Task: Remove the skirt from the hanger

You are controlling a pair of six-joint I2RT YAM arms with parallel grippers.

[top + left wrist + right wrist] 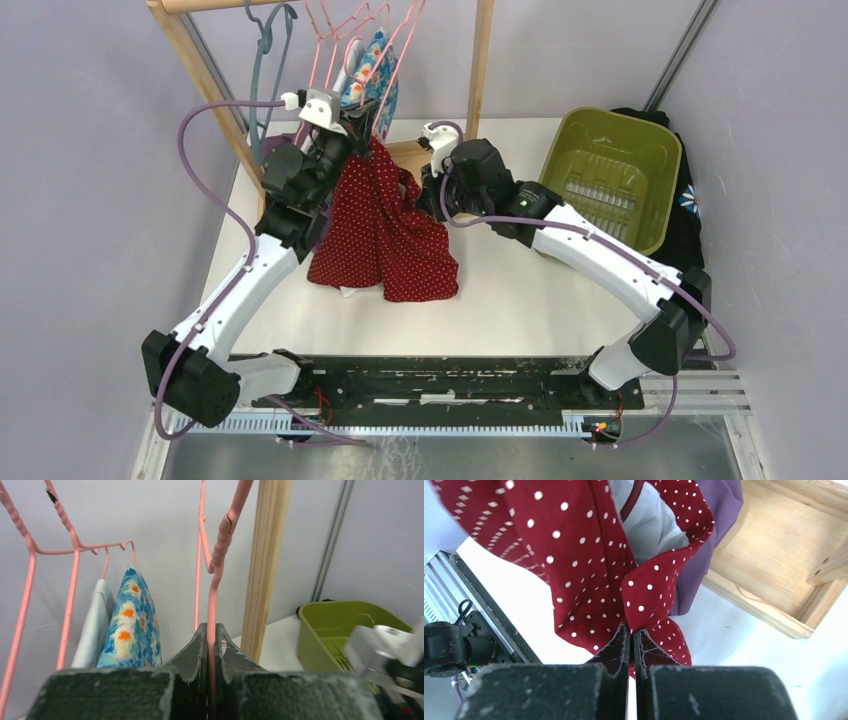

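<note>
The skirt (380, 230) is dark red with white dots. It hangs from up by the rack above the white table. The pink wire hanger (215, 575) runs straight down between the fingers of my left gripper (211, 632), which is shut on the wire just above the skirt's top (372, 150). My right gripper (632, 630) is shut on a fold of the skirt's (589, 570) edge, partway up the cloth's right side (425, 195). White lining (649, 525) shows inside the skirt's opening.
A wooden rack post (480, 70) and its base frame (774, 565) stand behind the skirt. More pink hangers (70, 580) carry a floral garment (130, 625). A purple cloth (709, 555) hangs behind the skirt. A green basket (610, 175) sits at the right.
</note>
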